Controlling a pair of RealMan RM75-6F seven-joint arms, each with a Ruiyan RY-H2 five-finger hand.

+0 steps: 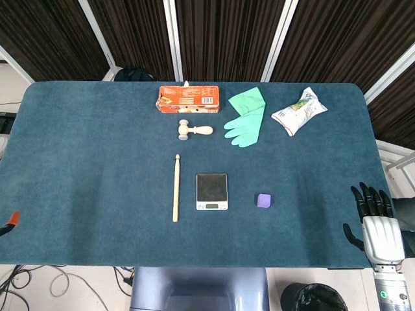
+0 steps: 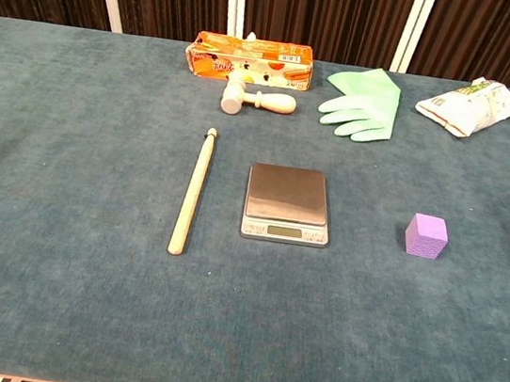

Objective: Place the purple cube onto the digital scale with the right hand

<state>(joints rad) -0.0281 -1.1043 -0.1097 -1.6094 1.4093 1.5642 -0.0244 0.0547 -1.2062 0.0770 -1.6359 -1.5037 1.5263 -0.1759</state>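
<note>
The small purple cube [image 1: 264,200] [image 2: 426,236] sits on the blue table cloth, just right of the digital scale [image 1: 212,191] [image 2: 287,203]. The scale's steel plate is bare. My right hand [image 1: 373,223] hovers at the table's front right corner, far right of the cube, fingers spread and holding nothing. It appears only in the head view. The left hand is out of sight in the chest view.
A wooden stick [image 1: 175,196] lies left of the scale. Toward the back are a small wooden mallet [image 1: 194,130], an orange box [image 1: 187,98], green rubber gloves [image 1: 246,118] and a snack bag [image 1: 298,111]. My orange-tipped left hand shows at the left edge.
</note>
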